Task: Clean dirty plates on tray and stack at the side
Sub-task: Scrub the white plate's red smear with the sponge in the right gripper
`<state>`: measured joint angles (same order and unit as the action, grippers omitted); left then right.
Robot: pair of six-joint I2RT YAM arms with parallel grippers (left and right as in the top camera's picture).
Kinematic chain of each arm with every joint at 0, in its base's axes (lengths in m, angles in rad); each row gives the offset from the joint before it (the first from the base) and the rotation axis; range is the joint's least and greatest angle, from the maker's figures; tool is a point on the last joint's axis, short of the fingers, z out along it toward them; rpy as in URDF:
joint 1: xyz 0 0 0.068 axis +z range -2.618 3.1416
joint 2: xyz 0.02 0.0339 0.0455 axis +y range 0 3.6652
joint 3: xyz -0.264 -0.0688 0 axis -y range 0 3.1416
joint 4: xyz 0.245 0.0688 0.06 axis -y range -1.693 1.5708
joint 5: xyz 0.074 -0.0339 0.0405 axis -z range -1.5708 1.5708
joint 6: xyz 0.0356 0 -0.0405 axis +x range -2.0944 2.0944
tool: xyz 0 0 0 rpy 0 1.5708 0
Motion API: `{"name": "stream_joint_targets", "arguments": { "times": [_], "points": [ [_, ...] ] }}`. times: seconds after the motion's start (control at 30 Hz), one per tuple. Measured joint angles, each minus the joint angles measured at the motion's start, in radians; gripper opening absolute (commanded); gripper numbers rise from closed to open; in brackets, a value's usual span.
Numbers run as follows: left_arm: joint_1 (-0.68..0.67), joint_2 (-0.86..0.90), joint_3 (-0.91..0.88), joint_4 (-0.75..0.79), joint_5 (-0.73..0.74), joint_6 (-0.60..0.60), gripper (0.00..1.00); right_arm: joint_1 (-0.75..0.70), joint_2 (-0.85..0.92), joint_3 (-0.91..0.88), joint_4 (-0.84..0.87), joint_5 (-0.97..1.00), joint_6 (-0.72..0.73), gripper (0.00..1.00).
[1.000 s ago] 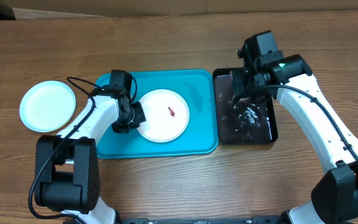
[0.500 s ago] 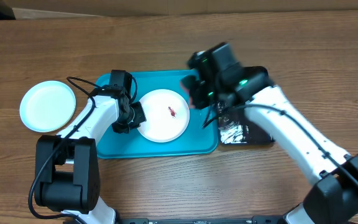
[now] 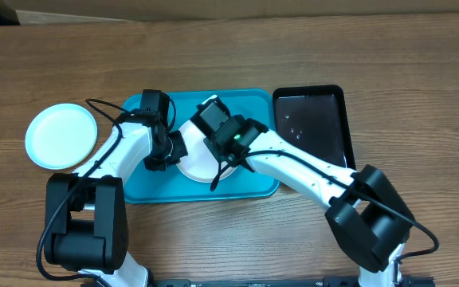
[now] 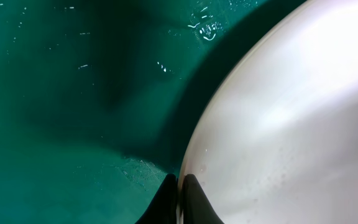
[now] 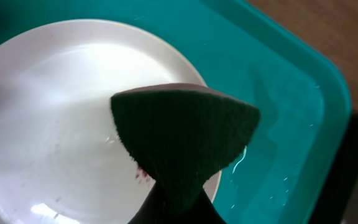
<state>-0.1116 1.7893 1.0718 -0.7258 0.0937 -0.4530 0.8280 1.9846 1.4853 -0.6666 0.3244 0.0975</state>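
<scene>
Overlapping smear [image 5: 143, 177] on white plate [image 5: 48, 124]: sponge [image 5: 179, 137]

The tabletop [image 3: 213, 48] is brown wood grain, matt. The tray [image 5: 278, 81] is smooth turquoise plastic with a wet sheen. On the tray, the white plate [image 5: 55, 93] is smooth, glossy plastic and the sponge [image 5: 179, 134] is dark green, coarse and fibrous. Beside the tray, the black tray [image 3: 325, 104] is glossy.

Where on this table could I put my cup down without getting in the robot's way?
Bare wood runs along the far edge of the table, beyond the turquoise tray and the black tray, and again right of the black tray. The turquoise tray is crowded: the left gripper pinches the white plate, the right gripper holds a sponge over it.
</scene>
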Motion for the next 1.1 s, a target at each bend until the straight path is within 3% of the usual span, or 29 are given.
{"name": "stream_joint_targets", "arguments": {
  "times": [0.37, 1.1],
  "points": [
    [0.000, 0.000, 0.000, 0.000, 0.000, 0.000, 0.04, 0.010, 0.081, 0.000, 0.039, 0.112, 0.003, 0.04],
    [0.000, 0.000, 0.000, -0.003, 0.001, 0.000, 0.04, -0.010, 0.176, 0.018, 0.071, 0.006, 0.060, 0.04]
  ]
}}
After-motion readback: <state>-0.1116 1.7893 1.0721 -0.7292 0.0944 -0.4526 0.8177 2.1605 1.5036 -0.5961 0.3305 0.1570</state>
